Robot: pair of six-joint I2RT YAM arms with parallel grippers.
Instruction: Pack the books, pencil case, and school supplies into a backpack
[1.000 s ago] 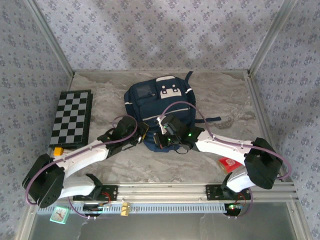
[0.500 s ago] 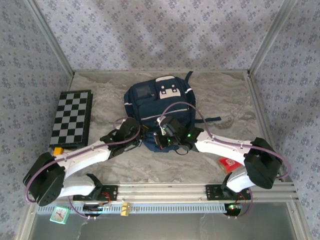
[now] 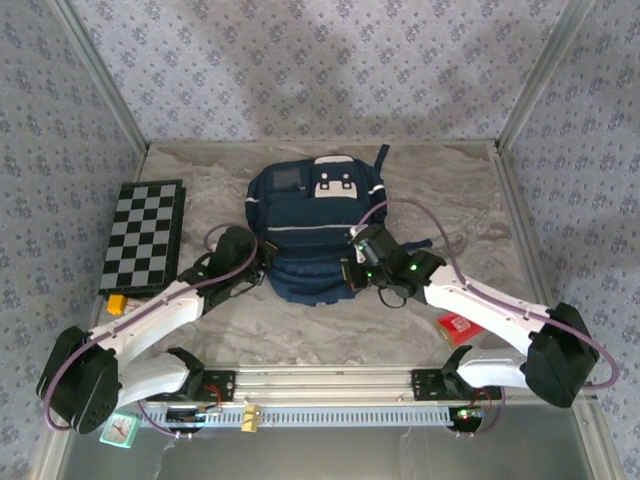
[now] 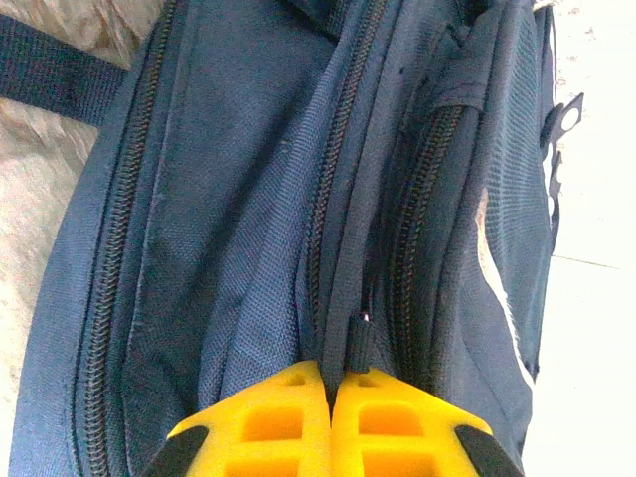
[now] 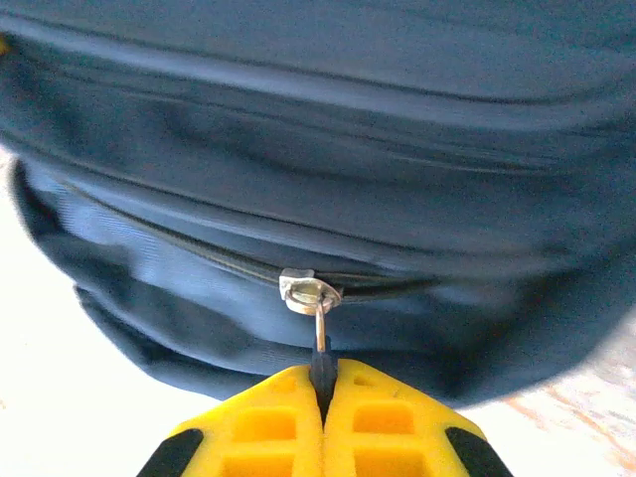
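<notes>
Right jaws pinch a zipper pull, left jaws fabric, at backpack edge.

The grey marbled table bears a navy fabric backpack. A black-and-white checkered board lies left of the left gripper, and a flat red packet lies right of the right gripper.

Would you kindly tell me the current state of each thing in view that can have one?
backpack: lying flat, front patches up; the zippers seen look closed.
left claw: shut on a fold of backpack fabric.
dark zipper pull: hanging free.
right claw: shut on the ringed zipper pull.
ringed zipper pull: pinched, drawn straight.
checkered board: lying flat, untouched.
red packet: lying flat, outside the backpack.
</notes>
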